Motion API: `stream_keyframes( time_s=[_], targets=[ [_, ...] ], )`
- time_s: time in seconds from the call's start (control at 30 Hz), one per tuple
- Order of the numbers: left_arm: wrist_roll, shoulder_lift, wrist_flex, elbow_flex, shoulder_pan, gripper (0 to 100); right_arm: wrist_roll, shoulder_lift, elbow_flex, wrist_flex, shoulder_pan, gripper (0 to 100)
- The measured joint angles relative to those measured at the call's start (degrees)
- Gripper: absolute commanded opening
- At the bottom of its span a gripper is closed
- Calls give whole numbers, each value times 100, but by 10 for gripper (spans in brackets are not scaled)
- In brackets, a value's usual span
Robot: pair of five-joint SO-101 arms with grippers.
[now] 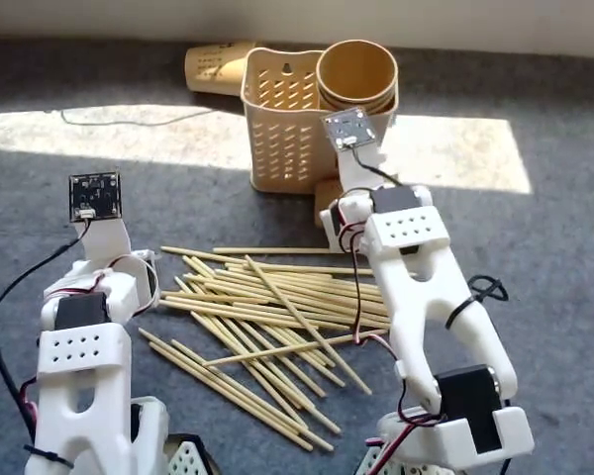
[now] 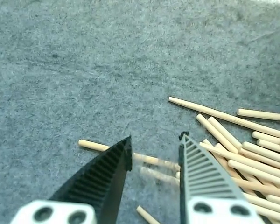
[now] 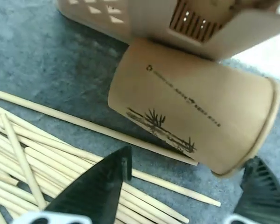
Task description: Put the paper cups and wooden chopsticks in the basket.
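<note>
The right tool gapes wide just short of a paper cup lying on its side against the basket, and grips nothing. The left tool hangs parted over some chopsticks. A stack of cups sits in the basket; this cup, another cup behind it and the chopstick pile on the worktop are left to do.
</note>
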Motion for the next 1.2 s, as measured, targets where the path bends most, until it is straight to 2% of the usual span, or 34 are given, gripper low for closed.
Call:
stream_keyframes(
  time_s=[0.23, 0.47, 0.7, 0.97, 1.2],
  targets=[
    [0, 0, 0, 0, 0, 165, 237, 0, 0, -35, -273, 332],
    [0, 0, 0, 0, 0, 165, 255, 0, 0, 158, -334, 216],
    [0, 0, 0, 0, 0, 165, 730, 0, 0, 299, -563, 67],
    [0, 0, 0, 0, 0, 165, 774, -519, -343, 738, -659, 59],
    [0, 0, 0, 0, 0, 165, 774, -967, -343, 765, -1099, 73]
  ],
)
